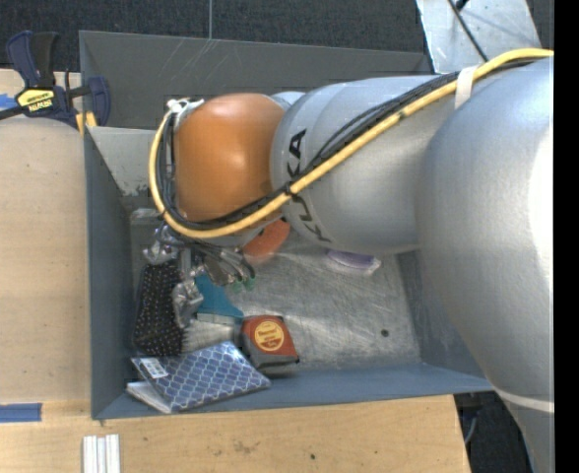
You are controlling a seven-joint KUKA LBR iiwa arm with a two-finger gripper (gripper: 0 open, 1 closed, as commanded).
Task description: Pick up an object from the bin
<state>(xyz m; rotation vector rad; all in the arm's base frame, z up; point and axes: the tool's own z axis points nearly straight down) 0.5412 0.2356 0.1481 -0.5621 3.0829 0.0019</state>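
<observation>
In the bin's (107, 313) 8 o'clock corner, the gripper (185, 282) sits low over a teal object (218, 300) beside a black mesh pouch (158, 313); whether it is open or closed cannot be told. A tape measure (268, 339) and a blue patterned cloth (209, 374) lie toward 6 o'clock. The scuffed grey floor is bare at 4 o'clock.

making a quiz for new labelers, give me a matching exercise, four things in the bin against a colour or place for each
Things:
1 tape measure
2 flat patterned pack
3 speckled pouch
4 teal piece

Descriptions:
a black, along the left wall of the bin
b blue with a white lattice, front left corner
c nearest the gripper
d dark case with a round orange label

Pairs: 1-d, 2-b, 3-a, 4-c
</observation>
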